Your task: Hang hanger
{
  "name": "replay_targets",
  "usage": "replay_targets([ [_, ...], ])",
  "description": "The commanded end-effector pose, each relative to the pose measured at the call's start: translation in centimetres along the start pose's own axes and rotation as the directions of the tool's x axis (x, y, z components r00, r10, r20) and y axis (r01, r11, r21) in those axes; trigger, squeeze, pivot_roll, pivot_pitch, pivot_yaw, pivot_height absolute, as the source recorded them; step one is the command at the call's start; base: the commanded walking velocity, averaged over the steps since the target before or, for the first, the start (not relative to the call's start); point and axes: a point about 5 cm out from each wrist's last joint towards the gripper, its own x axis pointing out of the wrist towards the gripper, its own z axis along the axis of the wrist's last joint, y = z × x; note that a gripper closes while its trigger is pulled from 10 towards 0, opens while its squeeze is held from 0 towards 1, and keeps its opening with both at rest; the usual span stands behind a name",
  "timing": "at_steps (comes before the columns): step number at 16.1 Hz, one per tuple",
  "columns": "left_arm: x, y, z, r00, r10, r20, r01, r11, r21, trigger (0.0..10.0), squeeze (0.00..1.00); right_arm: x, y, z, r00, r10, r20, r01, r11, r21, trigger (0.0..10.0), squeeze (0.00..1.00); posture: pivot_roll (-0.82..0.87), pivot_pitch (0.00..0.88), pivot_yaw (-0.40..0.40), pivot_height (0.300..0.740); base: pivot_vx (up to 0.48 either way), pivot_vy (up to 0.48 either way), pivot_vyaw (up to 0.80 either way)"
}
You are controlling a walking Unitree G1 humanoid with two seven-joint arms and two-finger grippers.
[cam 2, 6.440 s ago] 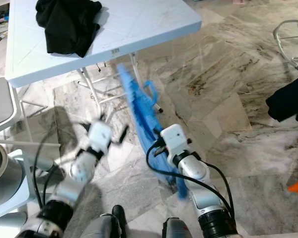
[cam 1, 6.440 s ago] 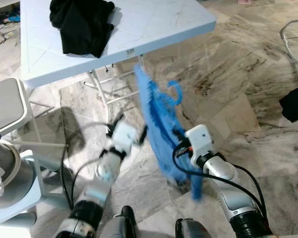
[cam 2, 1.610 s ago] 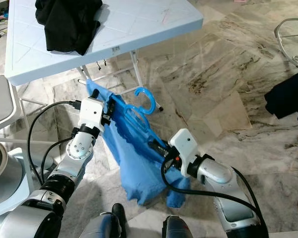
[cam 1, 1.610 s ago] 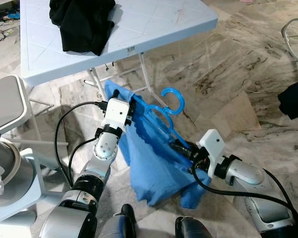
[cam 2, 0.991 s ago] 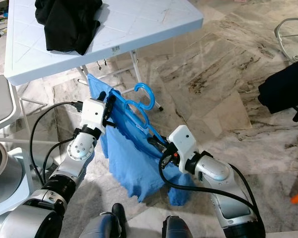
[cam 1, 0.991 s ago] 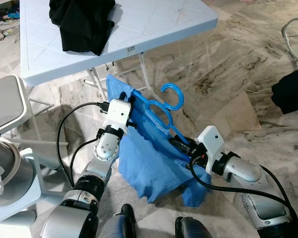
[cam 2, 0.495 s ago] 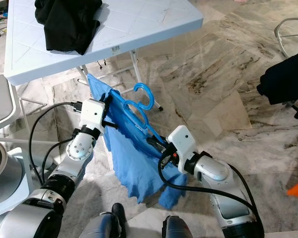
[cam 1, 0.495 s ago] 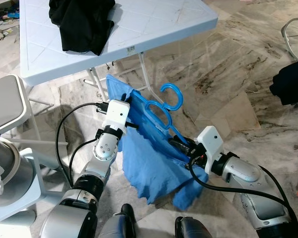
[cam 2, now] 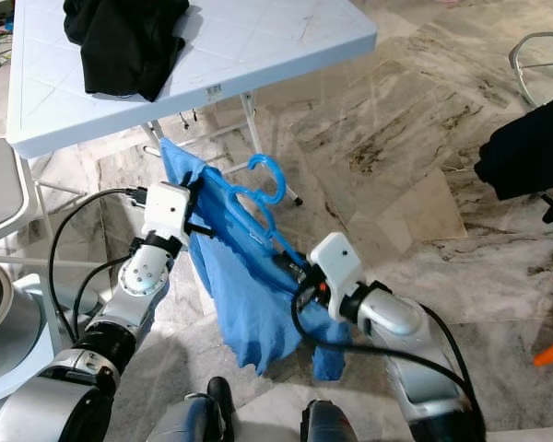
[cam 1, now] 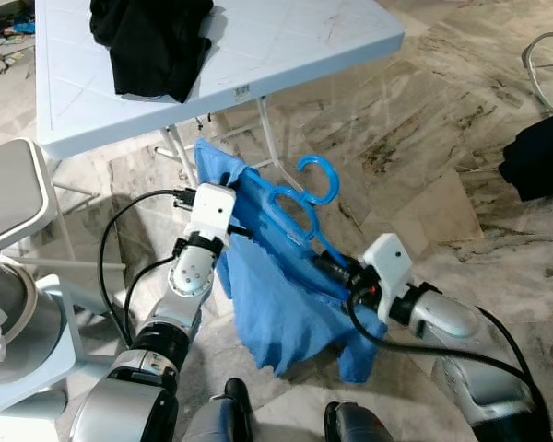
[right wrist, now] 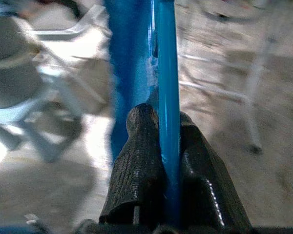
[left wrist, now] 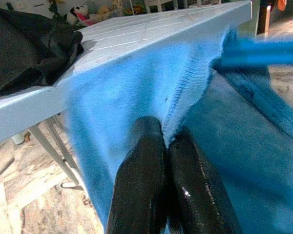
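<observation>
A blue plastic hanger (cam 1: 300,204) with a blue garment (cam 1: 281,308) draped over it is held between my two arms, low above the marble floor. My right gripper (cam 1: 330,270) is shut on the hanger's lower arm; in the right wrist view the blue bar (right wrist: 167,97) runs between the two black fingers (right wrist: 139,161). My left gripper (cam 1: 241,195) is shut on the garment's upper edge, and the left wrist view has blue cloth (left wrist: 151,87) pinched between its fingertips (left wrist: 146,146). The hook (cam 1: 321,175) points up and to the right.
A light blue folding table (cam 1: 286,46) stands just behind, with a black garment (cam 1: 152,41) piled on it. A grey chair (cam 1: 14,198) and a white stool with a pot (cam 1: 9,322) are on the left. Dark clothing (cam 1: 539,161) hangs at the right edge.
The hanger and garment have held nearly still over the last second; the cloth's lower hem has swung slightly. Several seconds ago the left gripper was away from the garment.
</observation>
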Motion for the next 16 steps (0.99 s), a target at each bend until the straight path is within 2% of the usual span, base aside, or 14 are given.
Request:
replay_targets([
  [1, 0.2, 0.1, 0.4, 1.0, 0.006, 0.016, -0.005, 1.0, -0.01, 0.0, 0.0, 0.1, -0.8, -0.2, 0.996, -0.093, -0.004, 0.093, 0.996, -0.005, 10.0, 0.0, -0.21, 0.272, 0.085, 0.74, 0.0, 0.0, 0.0],
  [3, 0.0, -0.4, 0.8, 0.999, -0.009, 0.047, 0.01, 1.0, -0.023, 0.0, 0.0, 0.3, -1.5, -0.9, 0.986, -0.16, -0.037, 0.159, 0.987, -0.03, 10.0, 0.0, -0.21, 0.272, 0.087, 0.74, 0.0, 0.0, 0.0],
  [5, -0.2, -0.5, 0.8, 0.998, -0.014, 0.054, 0.016, 1.0, -0.023, 0.0, 0.0, 0.1, -1.7, -1.3, 0.984, -0.168, -0.052, 0.165, 0.985, -0.057, 10.0, 0.0, -0.2, 0.271, 0.089, 0.74, 0.0, 0.0, 0.0],
  [8, -0.1, 0.6, 0.4, 1.0, 0.013, 0.024, -0.013, 1.0, -0.008, 0.0, 0.0, -0.9, -2.7, -1.5, 0.984, -0.169, -0.055, 0.165, 0.984, -0.066, 10.0, 0.0, -0.2, 0.269, 0.088, 0.74, 0.0, 0.0, 0.0],
  [11, 0.2, 1.8, 0.6, 0.999, 0.045, 0.016, -0.045, 0.999, 0.013, 0.0, 0.0, -2.9, -3.4, -1.6, 0.993, -0.096, -0.071, 0.088, 0.991, -0.104, 10.0, 0.0, -0.21, 0.269, 0.089, 0.74, 0.0, 0.0, 0.0],
  [12, 0.5, 2.4, 0.7, 0.998, 0.067, 0.011, -0.067, 0.998, 0.02, 0.0, 0.0, -4.2, -3.7, -1.4, 0.996, -0.042, -0.083, 0.03, 0.991, -0.132, 10.0, 0.0, -0.21, 0.269, 0.089, 0.74, 0.0, 0.0, 0.0],
  [14, 0.6, 2.7, 0.8, 0.997, 0.075, 0.011, -0.075, 0.997, 0.021, 0.0, 0.0, -5.6, -4.4, -1.4, 0.993, -0.03, -0.112, 0.013, 0.988, -0.155, 10.0, 0.0, -0.21, 0.269, 0.088, 0.74, 0.0, 0.0, 0.0],
  [16, 0.6, 3.2, 0.6, 0.996, 0.087, -0.011, -0.086, 0.996, 0.03, 0.0, 0.0, -8.2, -5.4, -1.4, 0.987, 0.009, -0.159, -0.034, 0.987, -0.156, 10.0, 0.0, -0.22, 0.269, 0.091, 0.74, 0.0, 0.0, 0.0],
])
